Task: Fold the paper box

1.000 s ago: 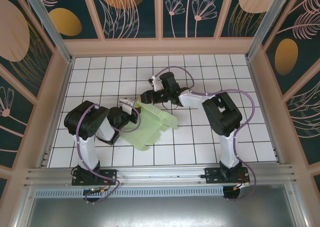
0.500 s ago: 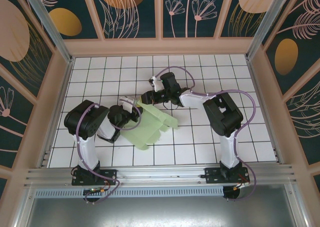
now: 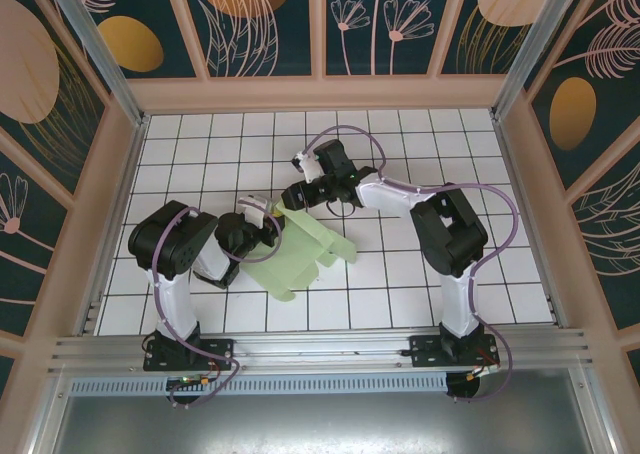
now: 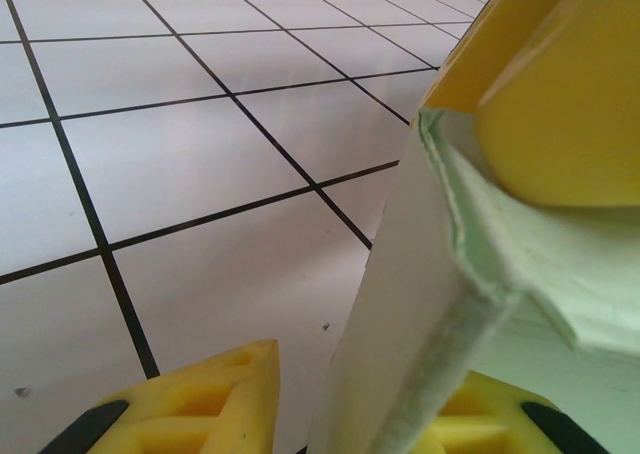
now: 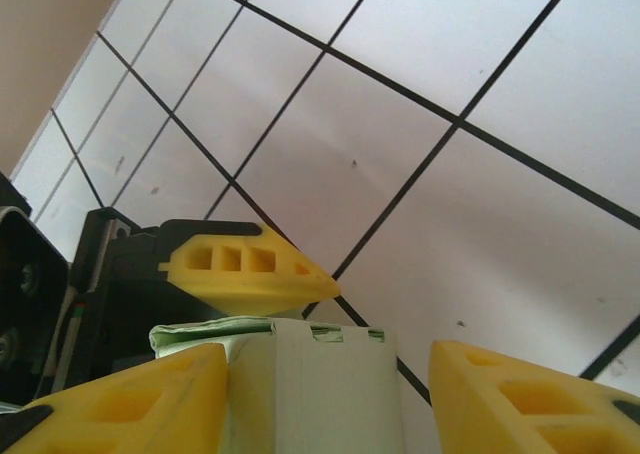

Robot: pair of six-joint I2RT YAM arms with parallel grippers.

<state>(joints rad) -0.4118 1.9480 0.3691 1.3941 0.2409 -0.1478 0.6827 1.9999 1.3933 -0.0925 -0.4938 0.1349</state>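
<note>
The pale green paper box point(image 3: 300, 252) lies partly folded on the white tiled floor, between the two arms. Its far left corner is lifted. My left gripper point(image 3: 265, 219) meets that corner from the left. In the left wrist view the card point(image 4: 420, 304) stands on edge between the yellow fingers point(image 4: 215, 394), with a gap on the left side, so my left gripper point(image 4: 365, 364) is open. My right gripper point(image 3: 290, 199) comes at the same corner from the far side. My right gripper point(image 5: 330, 349) is open around the folded edge point(image 5: 310, 394), which touches only its left finger.
Wooden-framed decorated walls point(image 3: 320, 89) enclose the tiled floor point(image 3: 200, 144) on three sides. A metal rail point(image 3: 320, 349) with both arm bases runs along the near edge. A finger of the left gripper point(image 5: 240, 269) sits just beyond the card's edge in the right wrist view.
The right arm's wrist has shifted slightly left and farther away, its cable arching higher. The box's right flaps have hardly moved. The left gripper has barely moved.
</note>
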